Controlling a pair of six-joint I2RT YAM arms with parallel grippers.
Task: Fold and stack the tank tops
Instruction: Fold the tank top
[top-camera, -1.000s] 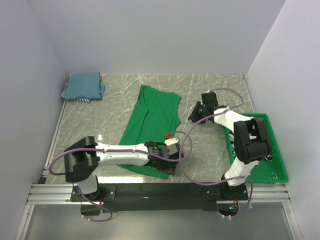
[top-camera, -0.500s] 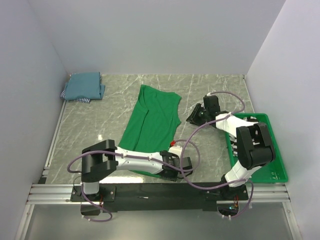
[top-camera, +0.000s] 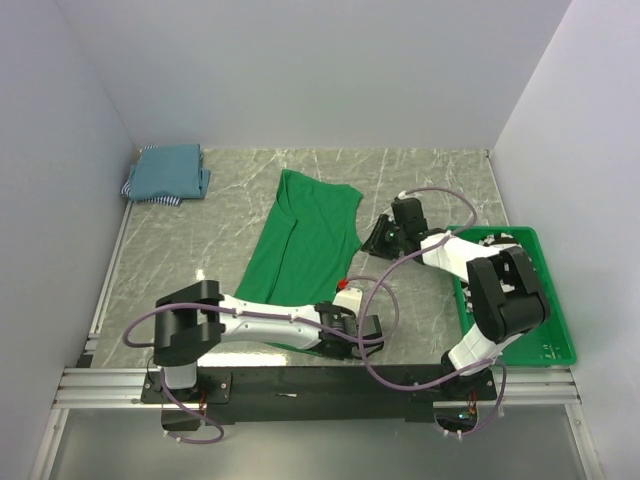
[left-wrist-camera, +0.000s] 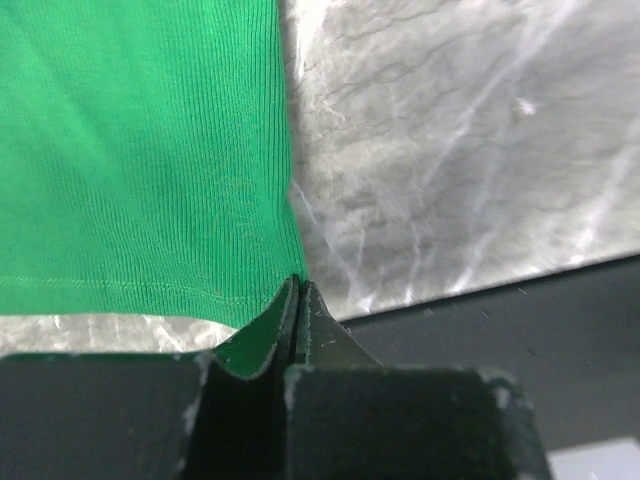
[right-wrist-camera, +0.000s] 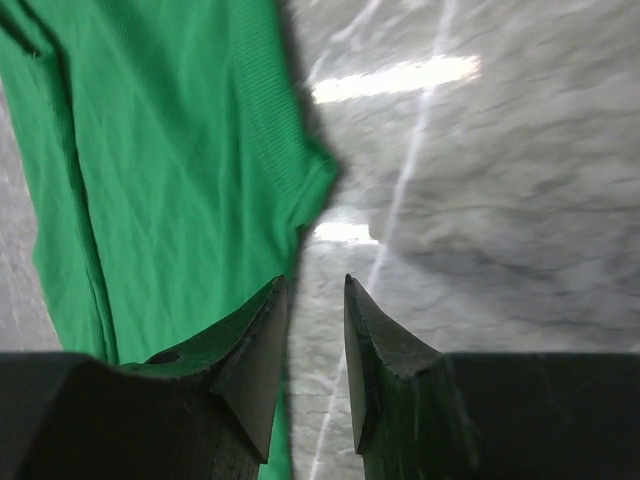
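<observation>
Left of the green tank top (top-camera: 305, 250) the marble table (top-camera: 200, 240) lies bare as far as the folded teal stack (top-camera: 168, 172), while to its right the right arm (top-camera: 450, 250) and green tray (top-camera: 552, 335) crowd the way and the left arm (top-camera: 265, 318) bars its near edge.

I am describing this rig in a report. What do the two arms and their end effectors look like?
The left arm and right arm have white links and bulky black joint housings. A purple cable loops loosely along each. The left end effector and right end effector have dark, wedge-shaped fingers with scuffed edges. A small red part sits at the left wrist.
</observation>
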